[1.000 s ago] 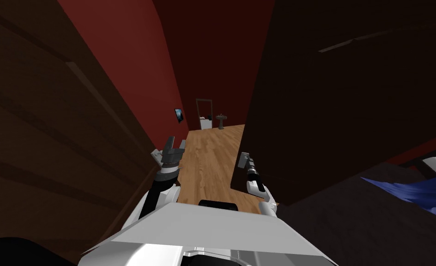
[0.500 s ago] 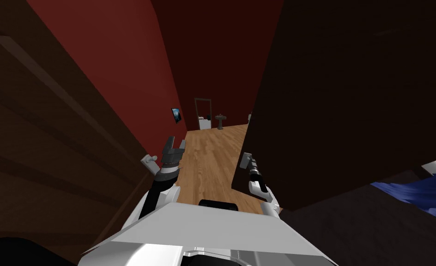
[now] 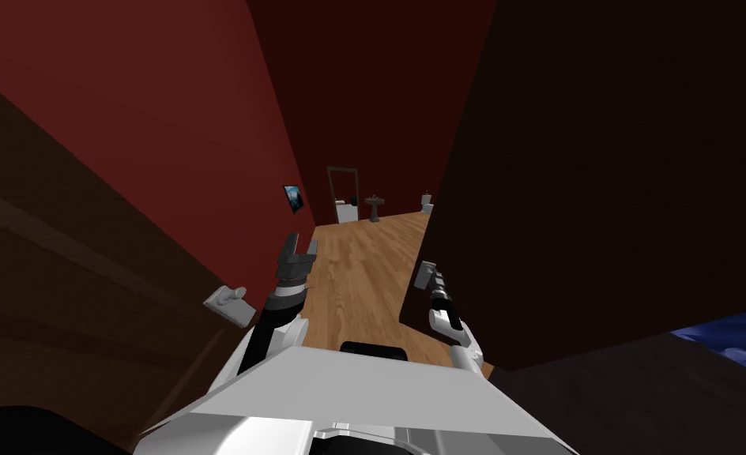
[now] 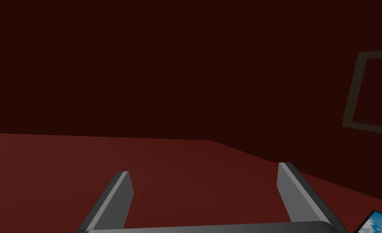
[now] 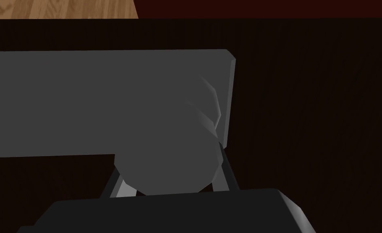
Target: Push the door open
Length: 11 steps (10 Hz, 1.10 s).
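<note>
right gripper (image 3: 424, 274): clamped on door handle (image 5: 166, 162) of dark door (image 3: 600, 197) | left gripper (image 4: 204, 178): fingers spread wide, near red wall (image 3: 166, 118)

Two doors flank the hall, the left door (image 3: 87, 261) and the right door (image 3: 600, 197). There are two grey handles, one to each: the left handle (image 3: 229, 304) and the right handle (image 5: 105, 101). Two grippers are up, the left gripper (image 3: 301, 246) and the right gripper (image 3: 429, 281), with two fingers (image 4: 113, 198) apiece. One picture (image 3: 293, 198) hangs on the wall. Beyond the floor (image 3: 363, 268) stand one door frame (image 3: 341, 193), one basin (image 3: 374, 207) and one small white fixture (image 3: 427, 204). One blue cloth (image 3: 731, 336) shows.
</note>
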### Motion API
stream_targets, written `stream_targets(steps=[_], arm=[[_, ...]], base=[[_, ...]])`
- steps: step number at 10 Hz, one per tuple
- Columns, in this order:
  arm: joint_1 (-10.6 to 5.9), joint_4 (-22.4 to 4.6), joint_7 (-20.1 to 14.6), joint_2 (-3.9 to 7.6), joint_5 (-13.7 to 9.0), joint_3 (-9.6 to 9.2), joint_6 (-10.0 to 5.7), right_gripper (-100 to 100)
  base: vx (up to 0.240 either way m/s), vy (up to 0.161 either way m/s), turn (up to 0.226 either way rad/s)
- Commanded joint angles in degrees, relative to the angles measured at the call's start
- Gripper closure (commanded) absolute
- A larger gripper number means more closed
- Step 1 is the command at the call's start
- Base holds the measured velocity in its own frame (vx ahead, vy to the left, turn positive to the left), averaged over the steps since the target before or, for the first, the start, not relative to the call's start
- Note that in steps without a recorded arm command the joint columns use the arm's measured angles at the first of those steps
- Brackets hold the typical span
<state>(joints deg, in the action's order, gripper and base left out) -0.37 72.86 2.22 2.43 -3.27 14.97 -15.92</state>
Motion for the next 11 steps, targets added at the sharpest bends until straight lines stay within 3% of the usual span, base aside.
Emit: stream_targets(steps=[1, 3, 5, 11], arm=[[-0.36, -0.04, 0.1, -0.39, -0.17, 0.8, -0.24, 100], [-0.54, -0.2, 0.28, -1.08, -0.35, 1.85, -0.25, 100], [-0.15, -0.03, 0.44, -0.05, -0.52, 3.17, -0.25, 100], [0.22, 0.49, 1.1, 0.03, -1.12, 6.73, -0.18, 100]], base=[[0.166, 0.082, -0.075], [0.168, 0.076, -0.074], [0.093, 0.017, -0.05], [0.199, 0.048, -0.05]])
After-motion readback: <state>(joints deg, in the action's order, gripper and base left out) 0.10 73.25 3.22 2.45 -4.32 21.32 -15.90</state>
